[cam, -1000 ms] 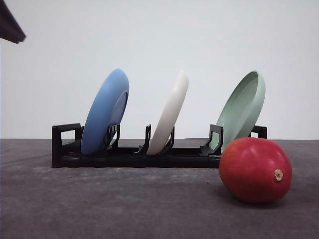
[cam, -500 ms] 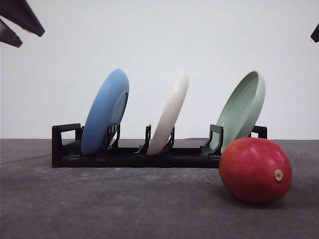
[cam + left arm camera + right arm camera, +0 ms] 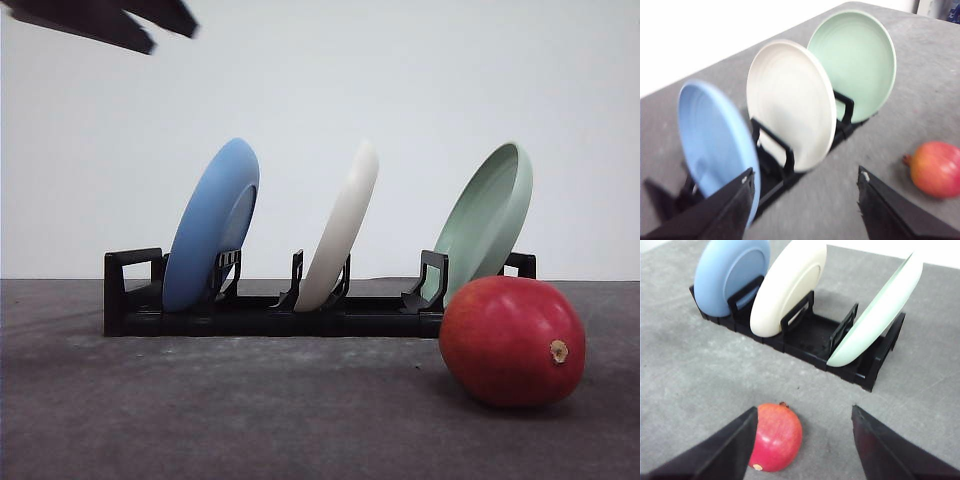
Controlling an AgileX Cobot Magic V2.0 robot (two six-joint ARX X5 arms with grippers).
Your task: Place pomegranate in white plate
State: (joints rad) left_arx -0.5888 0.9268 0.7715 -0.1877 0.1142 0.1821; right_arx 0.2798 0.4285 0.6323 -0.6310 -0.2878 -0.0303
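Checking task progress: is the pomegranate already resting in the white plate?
No. In the front view the pomegranate lies on the table, while the white plate stands on edge in the black rack.

Three plates stand on edge in a black rack [image 3: 775, 170] on the grey counter [image 3: 920, 75]: a blue plate [image 3: 715, 145], the white plate [image 3: 790, 100] in the middle slot, and a pale green plate [image 3: 855, 60]. The pomegranate [image 3: 937, 169] lies on the counter apart from the rack, on the green plate's side. The left claw [image 3: 805, 200] hangs with its two dark fingers [image 3: 730, 210] spread wide, nothing between them.
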